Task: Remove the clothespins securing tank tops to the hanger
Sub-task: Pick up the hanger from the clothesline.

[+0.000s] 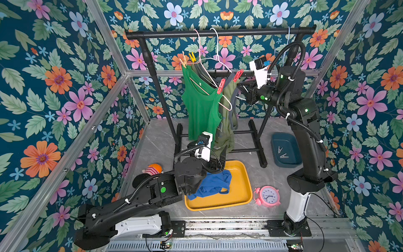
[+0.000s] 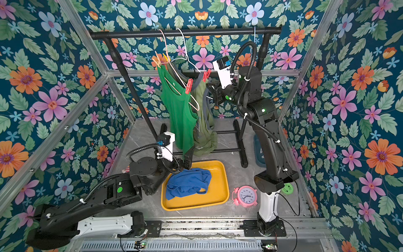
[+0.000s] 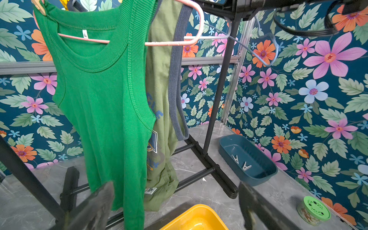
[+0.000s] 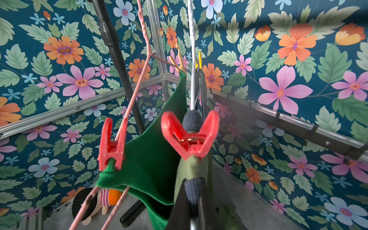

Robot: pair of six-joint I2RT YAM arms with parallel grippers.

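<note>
Clothespins are found in two places in both top views. Four are clamped on the hangers: a peach clothespin and a yellow clothespin at the high end, a first red clothespin on the low shoulder of the green tank top, and a second red clothespin on the strap of the olive tank top. Two pale grey clothespins lie in the teal bin, and the blue tank top lies in the yellow tray. The right gripper is raised just beside the second red clothespin. The left gripper hangs low by the hems, over the tray's far edge.

From the left wrist, that gripper's fingers are seen spread wide with nothing between them.

From the right wrist, the second red clothespin is centred, its wings splayed and its mouth biting olive cloth on the white hanger. Below it the right gripper's dark fingers are clenched, apparently on the grey-trimmed strap and not on the clothespin itself.

The step in hand is judged to be the freeing of the olive tank top, about a third of the pins being already binned. The next move calls for the olive tank top and its hanger to be drawn to the right along the rail by the right gripper, with that clothespin still on. Afterwards either the open left gripper must be raised to it, or the right must be released and re-aimed higher.
</note>
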